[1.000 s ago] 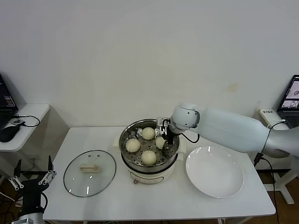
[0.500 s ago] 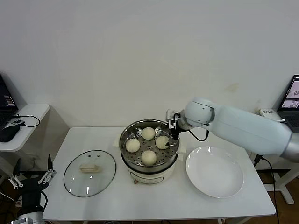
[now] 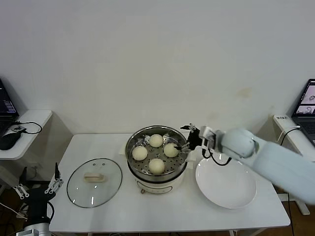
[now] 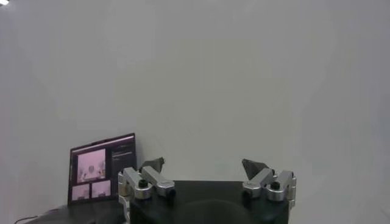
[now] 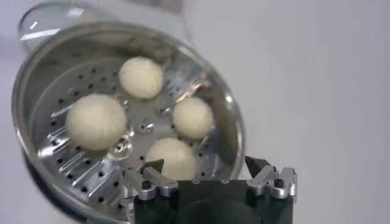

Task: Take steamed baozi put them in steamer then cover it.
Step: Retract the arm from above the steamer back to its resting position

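The steel steamer [image 3: 131,143] stands mid-table on its white base. Four cream-white baozi lie on its perforated tray: back [image 3: 156,140], right [image 3: 171,150], left [image 3: 140,153] and front [image 3: 156,166]. My right gripper [image 3: 186,138] is open and empty, just outside the steamer's right rim, above the table. In the right wrist view the gripper [image 5: 204,165] hangs over the rim [image 5: 234,125], with the nearest baozi [image 5: 175,157] by one fingertip. The glass cover [image 3: 94,181] with its cream handle lies flat on the table, left of the steamer. My left gripper [image 3: 38,186] is parked high, off the table's left edge, open [image 4: 203,164].
An empty white plate [image 3: 226,182] lies right of the steamer, under my right forearm. A side desk with a mouse [image 3: 9,140] is at far left. A laptop screen [image 4: 100,167] shows in the left wrist view.
My right gripper has let go of the fourth baozi on the tray's right side and has drawn back to the right, out of the steamer. The left arm has barely moved.
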Controlling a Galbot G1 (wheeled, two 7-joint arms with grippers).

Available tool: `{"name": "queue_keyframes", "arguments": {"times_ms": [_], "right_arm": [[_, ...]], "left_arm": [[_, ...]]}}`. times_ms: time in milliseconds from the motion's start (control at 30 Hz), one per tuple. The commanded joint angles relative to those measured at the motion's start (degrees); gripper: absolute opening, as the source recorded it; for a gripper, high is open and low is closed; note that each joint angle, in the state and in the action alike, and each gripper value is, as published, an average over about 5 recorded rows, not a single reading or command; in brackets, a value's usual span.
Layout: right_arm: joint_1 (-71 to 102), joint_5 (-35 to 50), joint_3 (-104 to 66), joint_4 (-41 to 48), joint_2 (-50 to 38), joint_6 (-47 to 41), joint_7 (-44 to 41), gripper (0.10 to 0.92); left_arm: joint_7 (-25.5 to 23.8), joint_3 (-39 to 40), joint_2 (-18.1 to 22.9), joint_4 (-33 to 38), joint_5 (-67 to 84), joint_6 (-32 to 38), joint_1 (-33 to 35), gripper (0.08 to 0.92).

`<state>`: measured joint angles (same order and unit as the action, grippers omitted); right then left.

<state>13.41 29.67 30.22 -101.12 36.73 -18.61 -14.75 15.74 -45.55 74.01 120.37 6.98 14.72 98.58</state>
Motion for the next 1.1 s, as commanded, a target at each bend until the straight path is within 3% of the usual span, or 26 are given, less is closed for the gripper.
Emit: {"name": "queue_keyframes", "arguments": {"times_ms": [33, 200, 600, 967, 1100], "right_arm": [[44.5, -9.3, -44.7, -3.0, 9.2, 20.7, 8.6, 0.823], [56.6, -17.2, -59.8, -0.8, 21.4, 27.3, 4.2, 0.823], [74.1, -20.5, -78.5, -6.6, 39.8, 29.8, -0.4, 0.823], [79.4, -24.0, -83.0, -10.2, 45.2, 28.0, 3.1, 0.823], [79.4, -24.6, -83.2, -9.4, 46.0, 28.2, 4.0, 0.823]], "left_arm": [[0.8, 1.1, 0.0, 0.1, -0.4, -1.4, 0.2, 0.823], [1.9, 2.3, -0.2, 0.7, -1.4, -5.3, 0.4, 0.823], [1.5, 4.9, -2.6, -6.7, -22.1, -9.4, -1.8, 0.823], [-0.5, 0.4, -6.1, -13.2, -62.7, -4.2, 1.5, 0.823], [-1.6, 0.1, -7.4, -14.7, -71.3, -3.1, 2.6, 0.823]]}}
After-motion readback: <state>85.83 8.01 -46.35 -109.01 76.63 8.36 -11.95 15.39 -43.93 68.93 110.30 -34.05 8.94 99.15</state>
